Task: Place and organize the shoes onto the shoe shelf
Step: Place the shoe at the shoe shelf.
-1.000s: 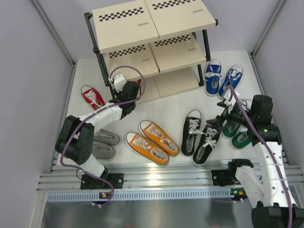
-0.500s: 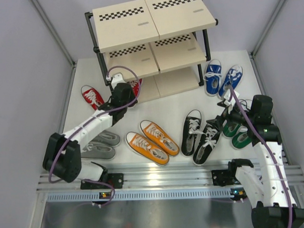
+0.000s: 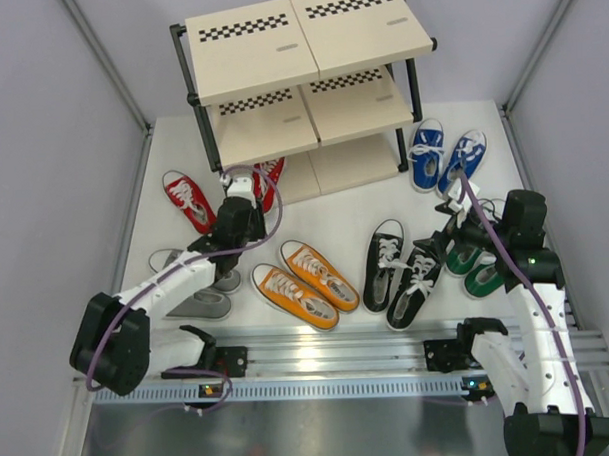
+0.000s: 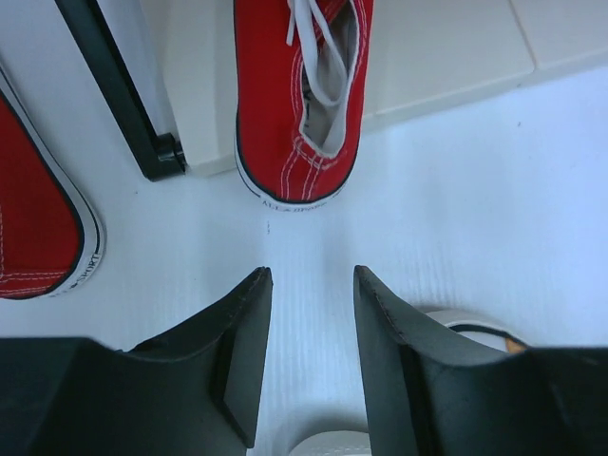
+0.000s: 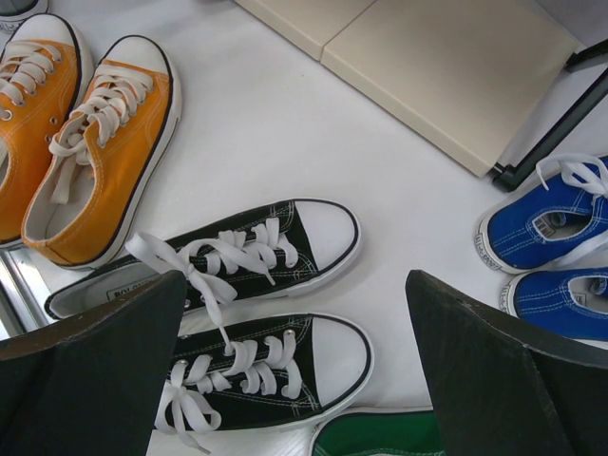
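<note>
One red shoe on the shelf, eleven left to place.

The left gripper (image 4: 311,275) hangs with its jaws apart and nothing between them, just in front of a red shoe (image 4: 299,95). That shoe sits toe-in on the bottom board of the shelf (image 3: 259,59), its heel over the front edge. The second red shoe (image 4: 33,218) lies on the table (image 3: 344,212) beside the shelf's leg. The right gripper (image 5: 294,285) is spread wide and empty above the black pair (image 5: 256,252). The orange pair (image 5: 95,142), grey pair (image 3: 199,306), green pair (image 5: 380,442) and blue pair (image 5: 541,228) wait on the table, so the job looks barely begun. The print on the red and black heels is too small to read.
</note>
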Robot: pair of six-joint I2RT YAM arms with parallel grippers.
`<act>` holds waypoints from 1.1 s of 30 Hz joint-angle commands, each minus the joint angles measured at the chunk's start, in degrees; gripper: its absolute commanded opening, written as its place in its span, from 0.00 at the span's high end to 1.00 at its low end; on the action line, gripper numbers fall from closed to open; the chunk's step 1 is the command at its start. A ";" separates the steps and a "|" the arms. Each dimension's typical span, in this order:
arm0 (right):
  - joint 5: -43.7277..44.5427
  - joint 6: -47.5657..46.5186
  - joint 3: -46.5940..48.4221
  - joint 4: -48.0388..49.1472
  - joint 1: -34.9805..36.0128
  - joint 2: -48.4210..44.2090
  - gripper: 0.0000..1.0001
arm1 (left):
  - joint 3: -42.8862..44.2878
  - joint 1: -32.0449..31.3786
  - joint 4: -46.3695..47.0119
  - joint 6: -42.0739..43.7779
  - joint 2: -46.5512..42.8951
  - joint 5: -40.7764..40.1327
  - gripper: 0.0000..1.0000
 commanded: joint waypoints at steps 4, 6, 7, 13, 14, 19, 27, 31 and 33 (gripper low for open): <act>-1.24 -1.44 -0.55 0.69 1.07 0.14 0.01 | -1.73 0.11 13.97 8.04 1.34 1.93 0.55; -1.42 -1.44 -0.64 0.69 1.07 0.14 0.01 | -0.76 0.11 14.06 9.17 3.01 2.62 0.55; -1.42 -1.53 -0.55 0.69 1.07 0.05 0.01 | -0.41 0.02 14.32 9.62 3.54 2.71 0.55; -1.42 -1.62 -0.55 0.51 1.07 0.14 0.01 | 3.10 0.37 14.67 11.91 8.72 1.67 0.55; -1.42 -1.71 -0.55 0.60 1.07 0.05 0.01 | 3.46 0.37 14.58 11.99 9.77 1.14 0.55; -1.42 -1.88 -0.64 0.42 1.07 0.14 0.00 | 5.30 0.55 15.64 13.49 11.98 -0.97 0.54; -1.42 -2.15 -0.47 0.16 1.15 0.31 0.01 | 5.66 0.64 14.67 13.49 11.46 -2.82 0.26; -1.42 -2.23 -0.47 0.16 1.33 0.49 0.01 | 5.48 0.64 13.88 14.54 10.49 -3.61 0.25; -1.33 -2.23 -0.47 0.07 1.42 0.49 0.00 | 5.66 0.72 14.06 15.50 10.40 -4.05 0.26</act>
